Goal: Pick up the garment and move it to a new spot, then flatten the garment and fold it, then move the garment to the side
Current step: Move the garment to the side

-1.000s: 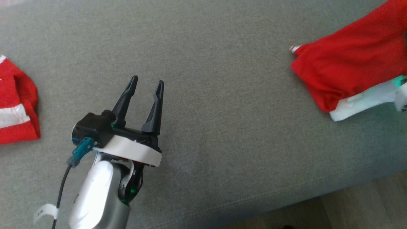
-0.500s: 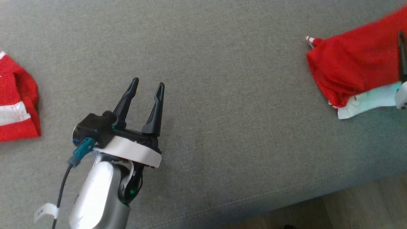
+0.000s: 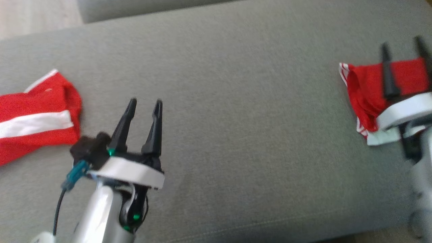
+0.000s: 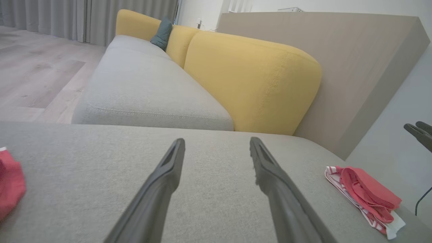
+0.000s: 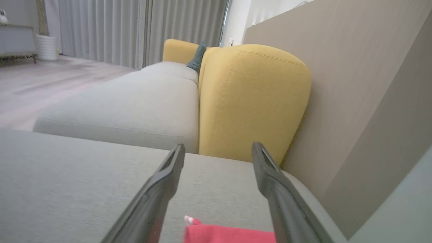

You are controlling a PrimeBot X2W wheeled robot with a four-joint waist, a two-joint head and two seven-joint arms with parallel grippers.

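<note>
Here, right arm [image 3: 420, 168] above folded garment [image 3: 366, 89], jaws apart, empty.

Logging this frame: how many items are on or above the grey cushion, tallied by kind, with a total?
Red-and-white garments: 2 (left garment, right garment)
Claws: 2 (left claw, right claw, both open)
Total: 4

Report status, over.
Left gripper open over cushion. Right gripper open above folded red garment, lying free. Second red garment far left, out of the way.
</note>
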